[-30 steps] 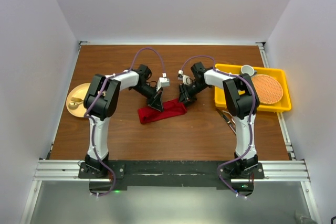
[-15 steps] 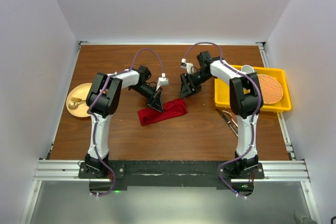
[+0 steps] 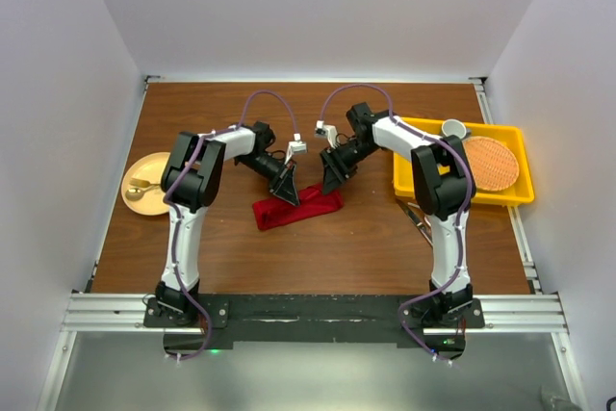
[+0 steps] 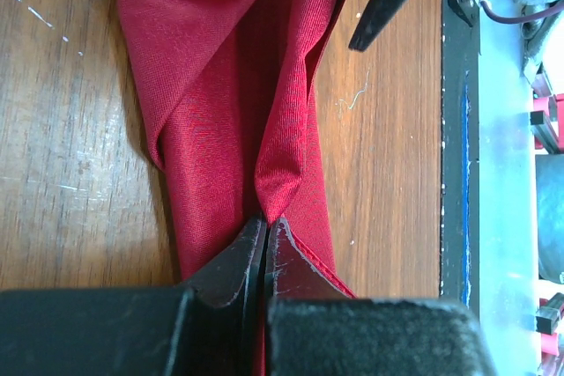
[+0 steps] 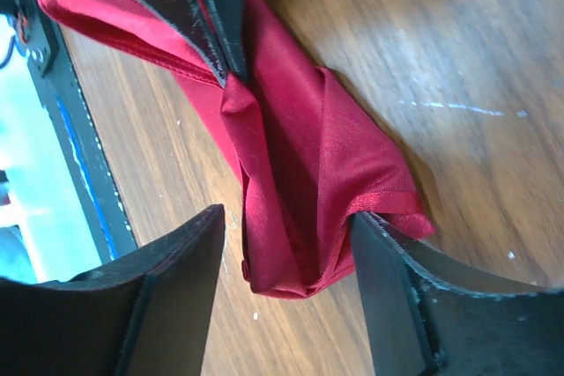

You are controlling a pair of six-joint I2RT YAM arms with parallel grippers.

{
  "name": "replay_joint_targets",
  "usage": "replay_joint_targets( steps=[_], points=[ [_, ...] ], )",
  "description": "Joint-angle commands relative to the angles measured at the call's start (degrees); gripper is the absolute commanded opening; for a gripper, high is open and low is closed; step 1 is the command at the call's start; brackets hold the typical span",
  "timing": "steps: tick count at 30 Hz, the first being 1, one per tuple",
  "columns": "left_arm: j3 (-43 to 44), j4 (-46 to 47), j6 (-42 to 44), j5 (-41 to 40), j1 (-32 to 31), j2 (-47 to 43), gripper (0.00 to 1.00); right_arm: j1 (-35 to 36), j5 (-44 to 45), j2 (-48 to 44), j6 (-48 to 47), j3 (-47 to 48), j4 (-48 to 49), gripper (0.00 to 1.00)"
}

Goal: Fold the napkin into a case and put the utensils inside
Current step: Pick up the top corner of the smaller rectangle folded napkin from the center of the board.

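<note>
The deep-red napkin [image 3: 298, 208] lies folded into a long, loose strip on the wooden table. My left gripper [image 3: 286, 192] is shut on a raised fold of the napkin [image 4: 220, 85]; in its wrist view the fingertips [image 4: 251, 248] pinch the cloth. My right gripper [image 3: 332, 175] is open. In its wrist view the right gripper [image 5: 291, 248] straddles the rumpled end of the napkin [image 5: 300, 156], one finger [image 5: 397, 279] against the hem, holding nothing. The utensils [image 3: 421, 218] lie on the table just left of the right arm, partly hidden by it.
A yellow tray [image 3: 408, 183] at the right holds a round orange woven mat [image 3: 489, 163] and a white cup [image 3: 453, 128]. A tan plate [image 3: 142, 183] sits at the left table edge. White walls enclose the table.
My right gripper opened and let go of the napkin's right end, lifted off, then came back over that end. The left gripper stayed shut on its fold.
</note>
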Motion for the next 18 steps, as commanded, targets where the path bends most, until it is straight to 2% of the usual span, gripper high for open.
replay_joint_targets(
  steps=[1,13,18],
  points=[
    [0.39,1.03,2.20,-7.87,0.83,2.94,0.00,0.28,-2.27,-3.20,-5.02,-0.11,-0.22,0.59],
    [0.74,0.16,3.26,-8.13,1.01,3.56,0.00,-0.60,-4.02,-8.38,-6.17,5.24,-3.91,0.69],
    [1.09,0.07,3.52,-7.96,1.10,4.00,0.00,1.86,-4.65,-8.21,-7.92,5.34,-4.35,0.74]
  ],
)
